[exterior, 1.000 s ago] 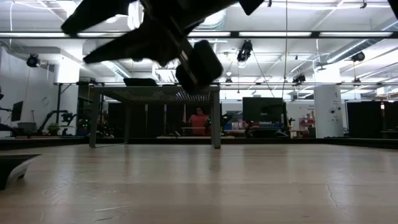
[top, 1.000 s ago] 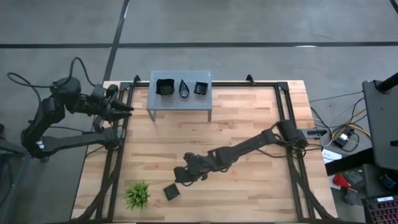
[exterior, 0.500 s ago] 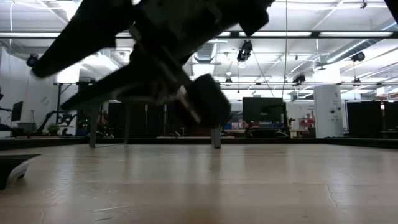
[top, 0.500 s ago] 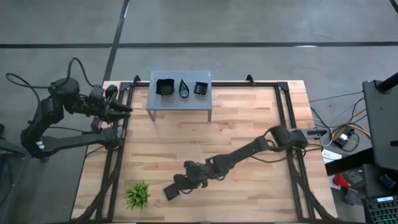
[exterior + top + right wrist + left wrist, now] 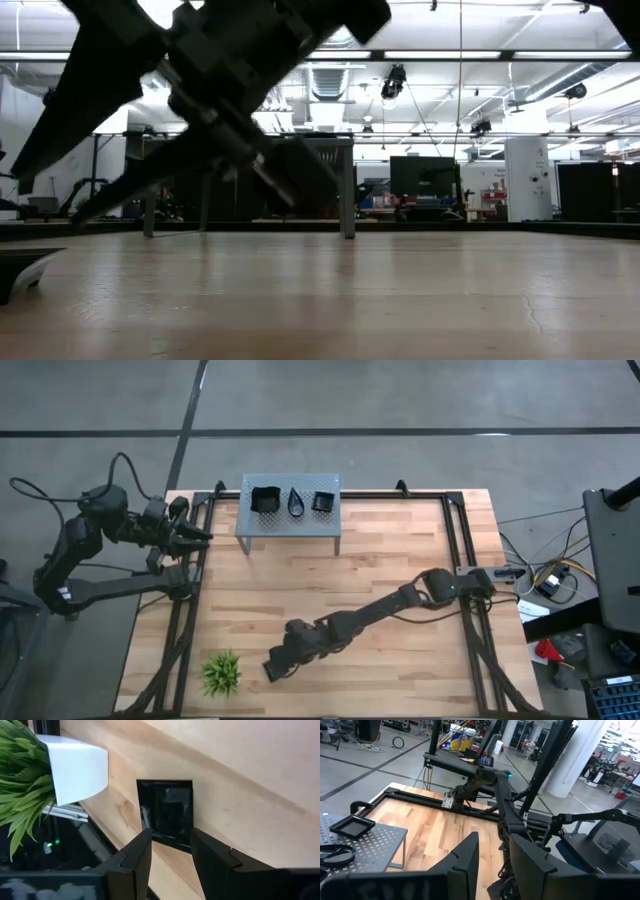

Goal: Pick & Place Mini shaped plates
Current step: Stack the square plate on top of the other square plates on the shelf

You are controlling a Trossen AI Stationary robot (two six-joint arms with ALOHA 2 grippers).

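My right jaws hang open above 1 square plate near the desk's front edge. Descending off-centre could knock it over that edge. My left jaws wait open.

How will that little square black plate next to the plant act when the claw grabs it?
The square black plate looks rigid and glossy, so it may slip in the right claw. It lies flat on the table, unlikely to roll, and its low rim offers little grip.

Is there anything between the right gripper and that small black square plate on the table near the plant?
Nothing visible does. The right gripper hangs open directly over the small black square plate, with bare wooden table around it. The green plant in its white pot stands off to one side, apart from the plate.
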